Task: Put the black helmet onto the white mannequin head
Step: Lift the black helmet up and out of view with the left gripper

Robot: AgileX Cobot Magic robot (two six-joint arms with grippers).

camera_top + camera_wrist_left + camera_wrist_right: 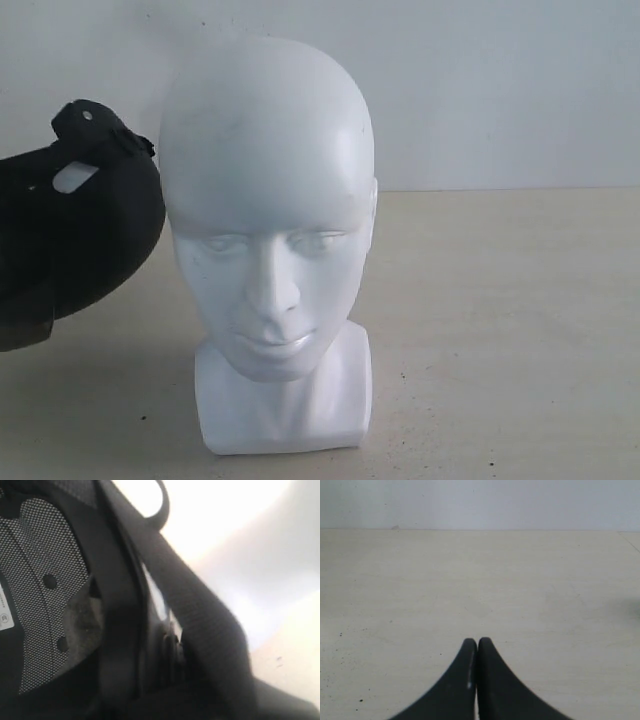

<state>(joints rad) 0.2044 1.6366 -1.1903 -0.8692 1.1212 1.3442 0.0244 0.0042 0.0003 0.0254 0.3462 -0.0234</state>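
Note:
The white mannequin head (268, 240) stands upright on its blocky neck base at the middle of the table, face toward the camera. The black helmet (70, 230) hangs tilted at the left edge of the exterior view, close beside the head and level with it; its smoky visor (22, 325) points down. In the left wrist view the helmet's mesh lining (45, 580), rim and chin strap (200, 610) fill the picture, and my left gripper (167, 652) is clamped on the rim, its fingers hard to tell from the dark shell. My right gripper (478, 642) is shut and empty above the bare table.
A beige tabletop (500, 330) runs to the right of the head, with a plain white wall (500, 90) behind. Neither arm shows in the exterior view.

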